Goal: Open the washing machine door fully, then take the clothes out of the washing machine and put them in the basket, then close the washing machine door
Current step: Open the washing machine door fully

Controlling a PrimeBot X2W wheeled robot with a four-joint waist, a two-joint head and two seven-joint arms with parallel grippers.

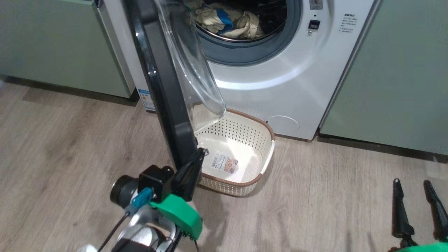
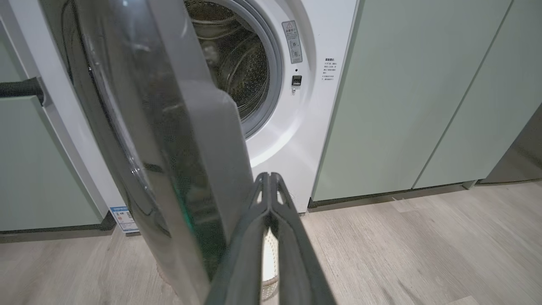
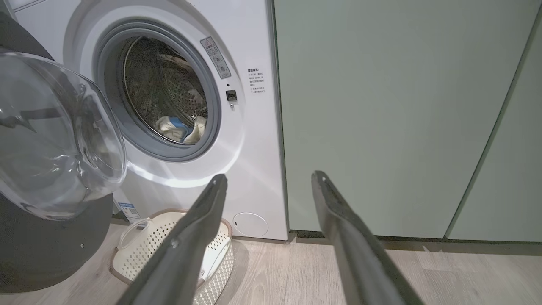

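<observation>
Your door [image 1: 164, 87] stands wide, clothes [image 1: 227, 21] lie in the machine [image 1: 280, 87], basket [image 1: 241, 154] empty; left tool [image 1: 201, 152] clenched on nothing, right tool [image 1: 412, 182] released.

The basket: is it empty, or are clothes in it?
Empty. The basket has a bare floor with a label sticker; the clothes lie in the drum.

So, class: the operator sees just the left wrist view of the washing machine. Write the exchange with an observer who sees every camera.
Operator: Any clothes in the drum? I see bare metal.
Observer: Yes, the clothes lie low at its front.
Operator: Is anything in the basket?
Observer: Just a label sticker on its floor; no clothes.
</observation>
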